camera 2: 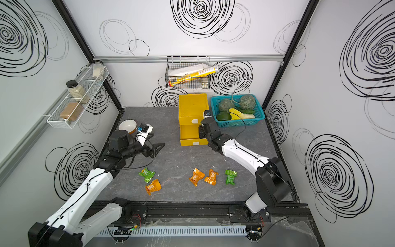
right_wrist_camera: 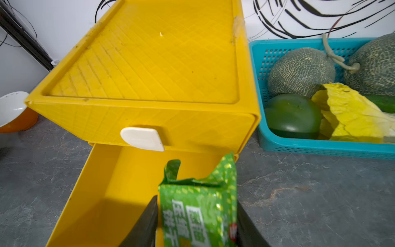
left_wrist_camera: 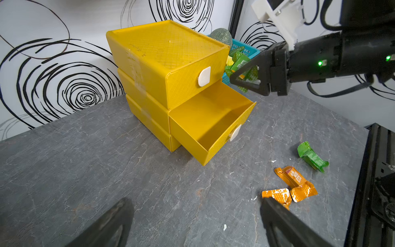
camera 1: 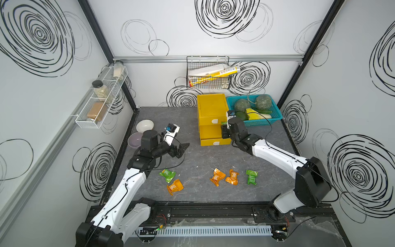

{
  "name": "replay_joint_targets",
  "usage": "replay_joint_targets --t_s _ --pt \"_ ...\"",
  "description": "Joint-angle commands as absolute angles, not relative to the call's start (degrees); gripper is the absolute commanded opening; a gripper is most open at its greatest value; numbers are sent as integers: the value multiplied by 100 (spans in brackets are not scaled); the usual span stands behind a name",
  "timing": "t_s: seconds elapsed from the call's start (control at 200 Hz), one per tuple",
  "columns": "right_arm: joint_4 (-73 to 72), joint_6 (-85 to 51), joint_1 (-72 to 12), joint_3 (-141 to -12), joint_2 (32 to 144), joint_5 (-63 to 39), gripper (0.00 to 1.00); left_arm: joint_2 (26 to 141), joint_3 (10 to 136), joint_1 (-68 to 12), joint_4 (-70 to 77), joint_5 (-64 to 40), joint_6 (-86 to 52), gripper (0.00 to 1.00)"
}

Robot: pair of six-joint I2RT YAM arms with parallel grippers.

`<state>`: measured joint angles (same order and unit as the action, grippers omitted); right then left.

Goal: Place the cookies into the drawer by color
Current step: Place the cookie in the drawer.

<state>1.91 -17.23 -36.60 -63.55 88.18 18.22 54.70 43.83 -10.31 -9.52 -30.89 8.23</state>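
From where I stand, the right gripper (left_wrist_camera: pixel 245 79) has its jaws part closed on the held green packet (right_wrist_camera: pixel 198 209), pinching it from both sides so the crinkled end pokes out past the fingertips. In both top views it sits right of centre, close against the front of the yellow drawer cabinet (camera 1: pixel 210 105). The cabinet's middle drawer (left_wrist_camera: pixel 210 119) is pulled out, while the top drawer is shut. The held packet hangs just above that open drawer, over the side nearest the teal basket (camera 1: pixel 254 123) and clear of the drawer floor. Its tip is a little short of the top drawer's white tab handle (right_wrist_camera: pixel 142 139).

The left gripper (camera 1: pixel 183 149) is spread wide and has hold of nothing. It hovers left of centre above the grey tabletop (camera 1: pixel 188 128), well apart from the cabinet and pointing towards it.

Five more packets lie loose across the lower middle of the frame, near the table's front edge. The left green packet (camera 1: pixel 167 175) is just beside the left orange packet (camera 1: pixel 175 187), both below the left gripper. Further right come the middle orange packet (camera 1: pixel 217 177) and the right orange packet (camera 1: pixel 232 177), close together, then the right green packet (camera 1: pixel 251 177) under the right arm.

A white bowl (camera 1: pixel 145 125) and a purple bowl (camera 1: pixel 135 140) stand at the table's left edge, by the left arm
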Motion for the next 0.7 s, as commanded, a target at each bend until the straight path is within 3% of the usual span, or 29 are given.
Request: replay_joint_targets --t_s 0.0,0.085,0.2,0.696 --pt "235 -1656 -3665 -6550 8931 1727 48 5361 4560 -1083 -851 -3086 927 99" --pt "286 -1722 -3665 -6602 8977 1709 62 5387 4613 -1087 -896 -3055 931 99" --pt "236 -1696 -3665 -6615 8999 1768 73 5344 4545 -1101 -845 -3091 934 99" --pt "442 -1774 -3665 -6317 8442 1868 81 5311 4466 -1064 -801 -3158 955 99"
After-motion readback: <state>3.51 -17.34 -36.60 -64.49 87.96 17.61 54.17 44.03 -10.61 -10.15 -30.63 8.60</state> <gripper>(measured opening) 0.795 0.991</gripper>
